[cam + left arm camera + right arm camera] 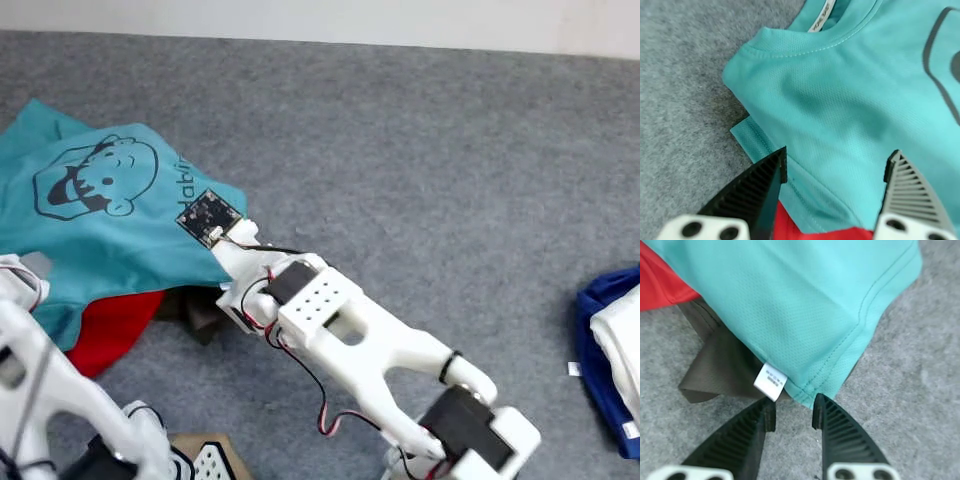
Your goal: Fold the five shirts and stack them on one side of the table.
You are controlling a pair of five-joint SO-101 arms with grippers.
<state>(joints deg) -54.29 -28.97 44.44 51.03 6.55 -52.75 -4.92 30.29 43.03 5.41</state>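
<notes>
While the left gripper [839,156] hangs at about 8 o'clock on the grey table [420,150], its fingers are spread wide and hold nothing. Under them lies the teal shirt [90,230], near its collar [840,25]. That shirt lies spread at 9 o'clock on the table, printed side up. A red shirt [115,330] pokes out from under its edge toward 7 o'clock. A brown shirt [720,360] lies under both, just beside the red one. At the teal shirt's hem corner, left of the table's centre, sits the right gripper [793,401]. Its fingers are only narrowly parted, and the corner of the hem lies right at the gap between their tips, not clamped. A white tag [770,381] hangs from the hem just beside one fingertip. Well apart, at 3 to 4 o'clock on the table's edge, a white shirt [625,350] lies on a blue shirt [600,330].
</notes>
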